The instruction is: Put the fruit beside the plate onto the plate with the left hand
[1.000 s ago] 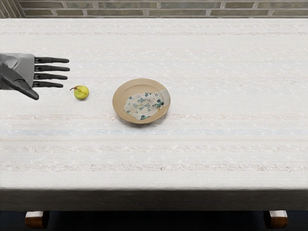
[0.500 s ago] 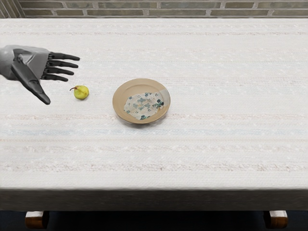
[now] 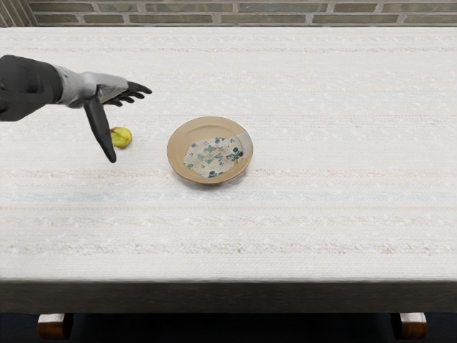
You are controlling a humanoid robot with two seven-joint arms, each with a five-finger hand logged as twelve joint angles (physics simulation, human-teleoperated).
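From the left edge the dark arm (image 3: 28, 86) reaches in over the table. The left hand (image 3: 103, 95) hovers close by the fruit with nothing in it. Its fingers (image 3: 134, 90) stretch out flat toward the right, a little fanned, while the thumb (image 3: 103, 136) points straight down, its tip low beside the fruit. To me that looks like a hand set wide to close round something small, thumb on one side and fingers to come down on the other. I cannot tell whether the thumb touches the fruit; from here it only overlaps the fruit's left edge.

The fruit (image 3: 122, 136) sits on the table to the left of the plate, near it but apart, not yet lifted. It is small, round, yellow-green and smooth-skinned, and would likely roll if nudged. The plate (image 3: 176, 148) is a shallow tan disc with a raised rim and a pale patch of blue-green flowers in the middle. The table (image 3: 321, 214) wears a whitish, faintly striped woven cloth, and a brick wall (image 3: 250, 10) runs behind.
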